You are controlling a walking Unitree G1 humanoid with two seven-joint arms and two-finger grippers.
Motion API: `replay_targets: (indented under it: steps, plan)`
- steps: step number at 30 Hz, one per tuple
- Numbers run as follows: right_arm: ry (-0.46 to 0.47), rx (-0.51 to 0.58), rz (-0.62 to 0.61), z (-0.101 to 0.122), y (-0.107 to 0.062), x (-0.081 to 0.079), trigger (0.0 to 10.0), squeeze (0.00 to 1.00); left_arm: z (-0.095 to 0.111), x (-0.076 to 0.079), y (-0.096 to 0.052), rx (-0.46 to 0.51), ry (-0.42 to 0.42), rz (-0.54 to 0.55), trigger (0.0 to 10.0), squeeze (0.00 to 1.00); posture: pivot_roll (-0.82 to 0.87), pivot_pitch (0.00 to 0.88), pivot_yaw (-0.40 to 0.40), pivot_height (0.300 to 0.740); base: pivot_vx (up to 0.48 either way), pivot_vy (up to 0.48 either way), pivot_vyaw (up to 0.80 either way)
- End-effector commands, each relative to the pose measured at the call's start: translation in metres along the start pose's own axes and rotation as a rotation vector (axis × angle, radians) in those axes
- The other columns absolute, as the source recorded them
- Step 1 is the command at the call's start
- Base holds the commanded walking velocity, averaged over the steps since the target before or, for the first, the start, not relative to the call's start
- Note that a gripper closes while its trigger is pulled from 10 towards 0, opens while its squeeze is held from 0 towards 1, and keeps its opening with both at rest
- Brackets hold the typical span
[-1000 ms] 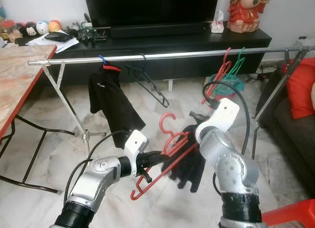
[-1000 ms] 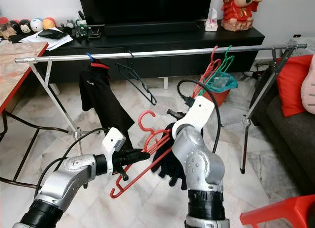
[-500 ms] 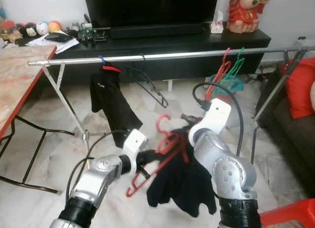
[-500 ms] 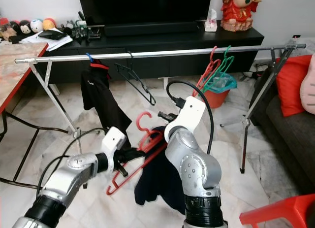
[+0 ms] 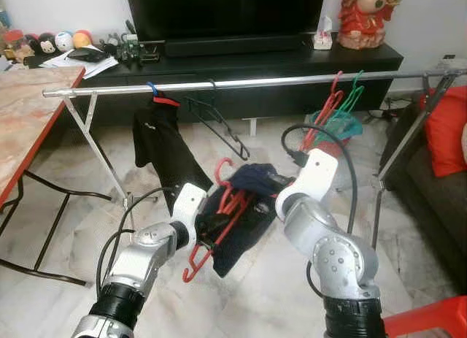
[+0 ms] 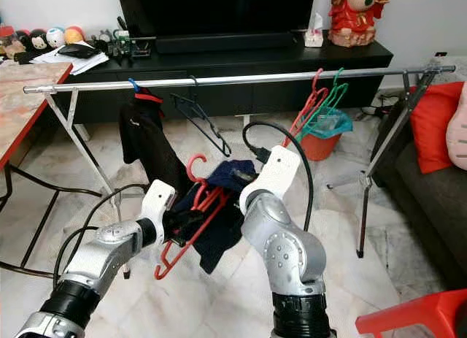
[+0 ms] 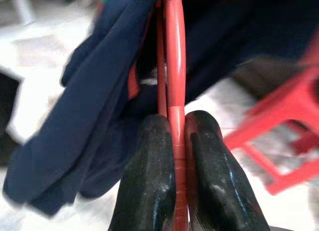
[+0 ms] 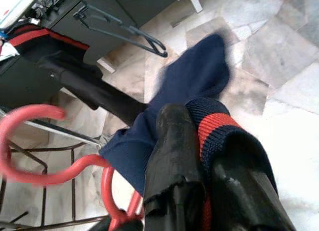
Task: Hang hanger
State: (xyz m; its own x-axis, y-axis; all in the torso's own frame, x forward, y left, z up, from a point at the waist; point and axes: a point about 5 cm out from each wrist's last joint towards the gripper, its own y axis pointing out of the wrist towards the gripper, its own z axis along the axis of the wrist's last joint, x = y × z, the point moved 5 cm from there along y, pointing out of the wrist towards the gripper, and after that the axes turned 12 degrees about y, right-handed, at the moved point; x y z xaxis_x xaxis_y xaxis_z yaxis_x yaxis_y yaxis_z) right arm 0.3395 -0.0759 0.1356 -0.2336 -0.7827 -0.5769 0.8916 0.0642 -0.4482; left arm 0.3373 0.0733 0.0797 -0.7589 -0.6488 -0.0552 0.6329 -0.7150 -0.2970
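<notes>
The red hanger (image 5: 219,214) is thin plastic with an open, rounded hook (image 5: 222,170) at its upper end and a small upturned curl at its lower tip. It tilts steeply, hook up toward the rail, low tip down toward the floor. It is held in the air between the two arms, well below the metal rail (image 5: 248,82) and apart from it. A dark navy garment (image 5: 244,206) is draped over it; the cloth has a ribbed edge with a red band (image 8: 214,126).

The left gripper (image 7: 172,156) has its two black fingers pressed together on the red bar of the hanger, the bar running straight up between them. The right gripper (image 8: 199,156) pinches the banded edge of the navy garment between its fingers, just beside the hook.

The garment covers the hanger's far end, so its full shape cannot be made out. In the head views the right gripper's fingers are hidden behind its own wrist and the cloth. The left wrist view is blurred at the edges; a red frame shows there, out of focus.

On the rail hang a black garment (image 5: 164,148), an empty black hanger (image 5: 219,123), and red and green hangers (image 5: 339,104) farther right.
</notes>
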Motion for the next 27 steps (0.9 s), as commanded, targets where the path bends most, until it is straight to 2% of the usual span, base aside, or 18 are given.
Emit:
replay_targets:
  steps: [1,4,6,10,15,21,27]
  plan:
    - [0.127,-0.098,0.098,-0.029,-0.011,-0.037,10.0,0.0,0.014,0.008,-0.004,0.046,0.041,-0.078,10.0,0.0,-0.06,0.0,0.02,0.74,0.0,0.0,0.0]
    - [0.126,-0.091,0.099,-0.027,-0.009,-0.036,10.0,0.0,0.01,0.001,-0.005,0.018,0.072,-0.037,10.0,0.0,-0.06,0.0,0.02,0.74,0.0,0.0,0.0]
    - [0.13,-0.094,0.103,-0.028,-0.009,-0.038,10.0,0.0,0.007,-0.009,-0.003,0.006,0.057,0.025,10.0,0.0,-0.06,0.0,0.02,0.74,0.0,0.0,0.0]
    - [0.138,-0.106,0.115,-0.031,-0.011,-0.042,10.0,0.0,0.008,-0.005,-0.003,0.017,0.044,0.0,10.0,0.0,-0.06,0.0,0.021,0.74,0.0,0.0,0.0]
    - [0.154,-0.136,0.134,-0.038,-0.013,-0.048,10.0,0.0,0.014,0.009,0.003,0.052,0.021,-0.056,10.0,0.0,-0.06,0.0,0.022,0.74,0.0,0.0,0.0]
    - [0.129,-0.191,0.188,-0.051,-0.021,-0.063,10.0,0.0,0.016,0.005,0.008,0.053,0.019,-0.013,10.0,0.0,-0.06,0.0,0.019,0.74,0.0,0.0,0.0]
    - [0.215,-0.261,0.184,-0.066,-0.025,-0.066,10.0,0.0,0.023,0.0,0.014,0.073,0.004,0.038,10.0,0.0,-0.06,0.0,0.019,0.74,0.0,0.0,0.0]
